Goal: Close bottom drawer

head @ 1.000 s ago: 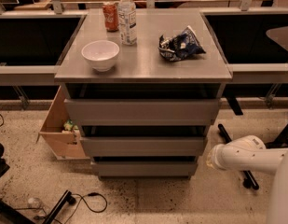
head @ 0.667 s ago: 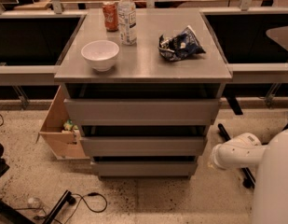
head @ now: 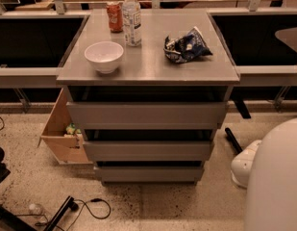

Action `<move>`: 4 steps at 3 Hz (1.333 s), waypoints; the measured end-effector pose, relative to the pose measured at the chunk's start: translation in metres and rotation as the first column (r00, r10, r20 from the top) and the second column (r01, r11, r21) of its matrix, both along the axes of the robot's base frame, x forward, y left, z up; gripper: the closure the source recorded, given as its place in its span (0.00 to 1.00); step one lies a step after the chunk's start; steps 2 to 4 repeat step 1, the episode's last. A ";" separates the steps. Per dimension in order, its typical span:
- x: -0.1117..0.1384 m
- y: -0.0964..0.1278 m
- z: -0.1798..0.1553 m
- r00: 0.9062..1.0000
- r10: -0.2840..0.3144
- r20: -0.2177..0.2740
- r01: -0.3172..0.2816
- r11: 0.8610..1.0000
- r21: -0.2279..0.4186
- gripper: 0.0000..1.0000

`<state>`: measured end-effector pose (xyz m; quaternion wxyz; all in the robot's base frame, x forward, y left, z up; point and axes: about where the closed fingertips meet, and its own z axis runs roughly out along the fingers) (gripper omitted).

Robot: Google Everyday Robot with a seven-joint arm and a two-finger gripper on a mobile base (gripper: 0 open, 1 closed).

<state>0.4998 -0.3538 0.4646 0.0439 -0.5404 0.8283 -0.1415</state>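
Note:
The grey cabinet [head: 148, 66] stands in the middle of the camera view with three plain drawer fronts. The bottom drawer [head: 149, 173] is the lowest and looks the narrowest, with a thin dark gap above its front. Above it are the middle drawer [head: 148, 150] and the top drawer [head: 147, 115]. My white arm [head: 275, 182] fills the lower right corner, to the right of the drawers and apart from them. My gripper is in view beside the arm, shut.
On the cabinet top stand a white bowl [head: 104, 56], a clear bottle [head: 132, 17], a red can [head: 114, 16] and a crumpled chip bag [head: 186, 46]. An open cardboard box [head: 61, 134] sits on the floor left of the cabinet. Black cable [head: 90, 208] lies on the speckled floor.
My white arm has swung up and closer to the camera, now covering much more of the lower right corner. The drawers and the things on top have not moved.

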 end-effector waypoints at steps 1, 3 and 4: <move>-0.066 -0.031 0.034 0.994 -0.107 0.030 0.109 0.993 -0.049 1.00; -0.066 -0.031 0.034 0.994 -0.107 0.030 0.109 0.993 -0.049 1.00; -0.066 -0.031 0.034 0.994 -0.107 0.030 0.109 0.993 -0.049 1.00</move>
